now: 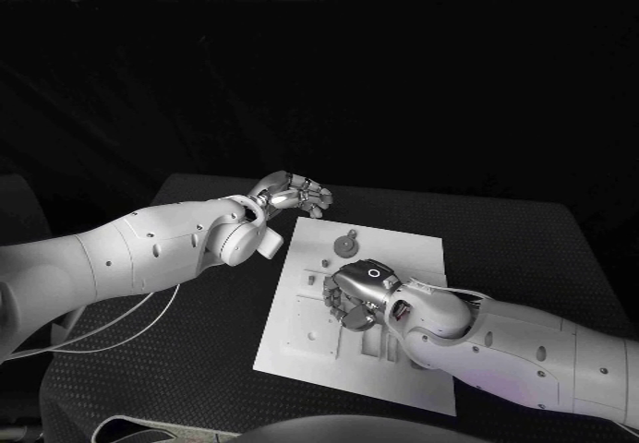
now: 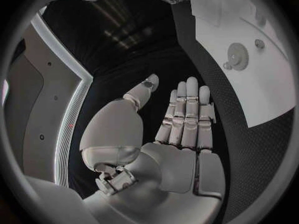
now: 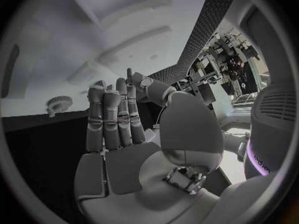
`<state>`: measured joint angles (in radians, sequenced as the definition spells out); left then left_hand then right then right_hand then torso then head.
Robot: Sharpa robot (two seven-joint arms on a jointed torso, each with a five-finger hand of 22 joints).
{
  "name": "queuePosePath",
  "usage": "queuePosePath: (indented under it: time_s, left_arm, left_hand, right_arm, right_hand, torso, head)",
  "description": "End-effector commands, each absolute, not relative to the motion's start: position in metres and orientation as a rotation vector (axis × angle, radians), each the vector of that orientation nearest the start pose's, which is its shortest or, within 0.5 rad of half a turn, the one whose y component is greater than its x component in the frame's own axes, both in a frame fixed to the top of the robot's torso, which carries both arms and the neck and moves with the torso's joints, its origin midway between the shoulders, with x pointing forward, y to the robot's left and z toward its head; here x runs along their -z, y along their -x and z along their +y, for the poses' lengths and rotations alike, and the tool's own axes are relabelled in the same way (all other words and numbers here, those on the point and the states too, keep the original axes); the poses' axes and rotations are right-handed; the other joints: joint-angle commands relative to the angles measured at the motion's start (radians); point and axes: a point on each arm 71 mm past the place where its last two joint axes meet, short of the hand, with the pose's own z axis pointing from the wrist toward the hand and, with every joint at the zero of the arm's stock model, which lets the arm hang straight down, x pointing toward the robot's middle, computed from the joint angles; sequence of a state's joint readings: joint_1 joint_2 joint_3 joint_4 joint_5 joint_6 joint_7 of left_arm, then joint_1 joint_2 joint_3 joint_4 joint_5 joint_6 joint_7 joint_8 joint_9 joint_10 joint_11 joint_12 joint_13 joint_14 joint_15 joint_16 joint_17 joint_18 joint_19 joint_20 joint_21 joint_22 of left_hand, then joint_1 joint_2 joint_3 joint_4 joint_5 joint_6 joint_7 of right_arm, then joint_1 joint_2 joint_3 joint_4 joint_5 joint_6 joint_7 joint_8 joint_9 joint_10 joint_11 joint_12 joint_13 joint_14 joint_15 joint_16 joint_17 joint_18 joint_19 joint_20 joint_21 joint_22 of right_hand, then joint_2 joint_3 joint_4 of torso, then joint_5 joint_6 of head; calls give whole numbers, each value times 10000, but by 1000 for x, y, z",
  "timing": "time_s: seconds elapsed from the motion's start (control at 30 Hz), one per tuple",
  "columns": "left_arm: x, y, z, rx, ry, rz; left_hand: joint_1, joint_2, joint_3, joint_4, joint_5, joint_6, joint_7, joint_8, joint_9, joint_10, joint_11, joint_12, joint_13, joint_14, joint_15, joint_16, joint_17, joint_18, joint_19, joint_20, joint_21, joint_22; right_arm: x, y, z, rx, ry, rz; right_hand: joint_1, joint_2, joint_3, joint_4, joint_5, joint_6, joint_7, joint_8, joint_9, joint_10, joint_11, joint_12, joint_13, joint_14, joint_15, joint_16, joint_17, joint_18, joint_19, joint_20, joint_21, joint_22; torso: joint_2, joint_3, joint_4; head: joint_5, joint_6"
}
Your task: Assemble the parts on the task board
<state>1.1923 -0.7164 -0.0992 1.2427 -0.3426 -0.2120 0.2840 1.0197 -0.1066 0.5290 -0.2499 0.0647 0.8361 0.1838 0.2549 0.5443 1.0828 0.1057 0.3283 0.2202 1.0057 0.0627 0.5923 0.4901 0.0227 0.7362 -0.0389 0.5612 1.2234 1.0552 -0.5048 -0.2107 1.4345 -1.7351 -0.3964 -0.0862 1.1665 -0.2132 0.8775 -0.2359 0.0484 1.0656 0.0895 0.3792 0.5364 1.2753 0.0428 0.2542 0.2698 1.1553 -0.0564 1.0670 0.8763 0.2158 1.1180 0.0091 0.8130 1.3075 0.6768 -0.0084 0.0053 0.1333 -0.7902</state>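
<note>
The white task board (image 1: 406, 247) lies in the middle of the black table. A grey gear (image 1: 346, 245) sits near its far edge, with a small round piece just beyond it. My right hand (image 1: 357, 293) hovers low over the board's middle, among its slots and recesses; its fingers (image 3: 111, 118) are partly curled, most likely with something in them. My left hand (image 1: 295, 193) is off the board, above the table by the board's far left corner. Its fingers (image 2: 187, 115) are extended and empty. The gear (image 2: 237, 56) and the board (image 2: 255, 94) lie beyond them. The gear (image 3: 59, 103) also lies past my right hand.
The black textured table (image 1: 160, 369) surrounds the board on all sides. Cables (image 1: 126, 334) trail from my left arm over the table's left part. My right forearm (image 1: 533, 355) crosses the board's right edge.
</note>
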Motion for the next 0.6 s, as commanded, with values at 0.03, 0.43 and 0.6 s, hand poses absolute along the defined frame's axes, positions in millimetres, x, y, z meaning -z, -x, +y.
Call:
queuePosePath:
  time_s: [0.03, 0.43, 0.6]
  left_arm:
    - [221, -525, 219, 13094, 8045, 16524]
    - [221, -526, 217, 13124, 8038, 16545]
    - [222, -526, 217, 13119, 8041, 16544]
  left_hand:
    - [-9, 104, 8, 76, -18, -41, 2, 14, -4, 48, 44, -56, 11, 49, 13, -38, 17, 130, 72, 32, -67, 14]
    - [-17, 116, 3, 88, -18, -46, 3, 18, -4, 48, 45, -65, 17, 45, 17, -60, 37, 128, 69, 36, -79, 20]
    - [-18, 118, 1, 90, -17, -49, 3, 19, -5, 46, 46, -68, 18, 44, 18, -66, 44, 128, 68, 37, -83, 22]
  right_arm:
    - [296, -406, -46, -8388, 6184, 16750]
    - [304, -406, -44, -8317, 6241, 16959]
    - [305, -405, -43, -8329, 6261, 16977]
  right_hand:
    - [18, 127, -41, -24, 26, 7, 22, -3, 16, 37, 2, -7, 13, 1, -82, -59, -12, 460, 27, -30, 55, 225]
    - [4, 148, -57, -42, 29, 5, 25, -11, 20, 39, 4, -18, 21, 7, -80, -70, -13, 460, 23, -30, 64, 224]
    - [0, 154, -61, -48, 30, 4, 26, -13, 21, 39, 4, -21, 23, 9, -80, -73, -13, 460, 22, -29, 67, 224]
  torso:
    - [0, -6, -4]
    - [1, -21, 2]
    - [3, -19, -4]
  head:
    - [23, -13]
    - [22, -99]
    - [12, -103]
